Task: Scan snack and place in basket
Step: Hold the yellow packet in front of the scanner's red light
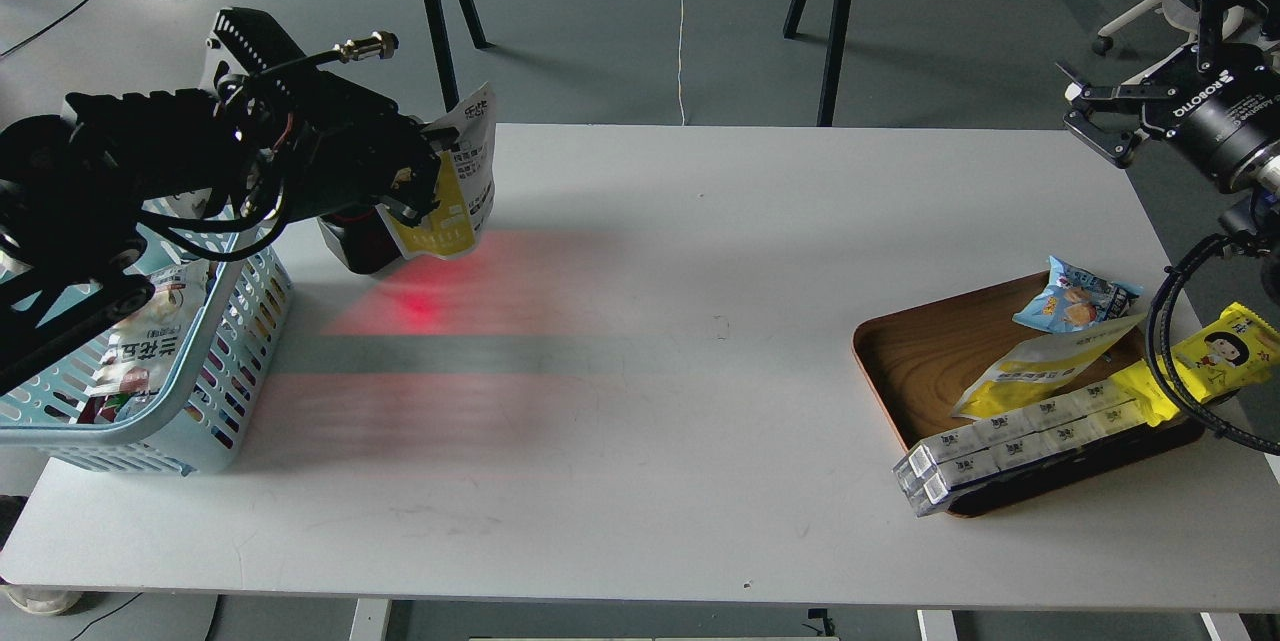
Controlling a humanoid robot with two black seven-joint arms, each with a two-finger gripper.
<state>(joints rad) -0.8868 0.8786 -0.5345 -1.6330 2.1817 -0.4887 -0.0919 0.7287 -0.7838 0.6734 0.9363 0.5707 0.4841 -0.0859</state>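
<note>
My left gripper is shut on the snack, a small yellow-and-white pouch showing its white back with black text. It hangs upright above the table, just in front of a dark scanner that casts a red glow on the tabletop. The light blue basket stands at the left table edge, below my left arm, with packets inside. My right gripper is open and empty, held above the table's far right corner.
A brown wooden tray at the right holds a larger yellow-white pouch, a blue packet, a long white box and a yellow cartoon-face wrapper. A black cable loops over the tray's right side.
</note>
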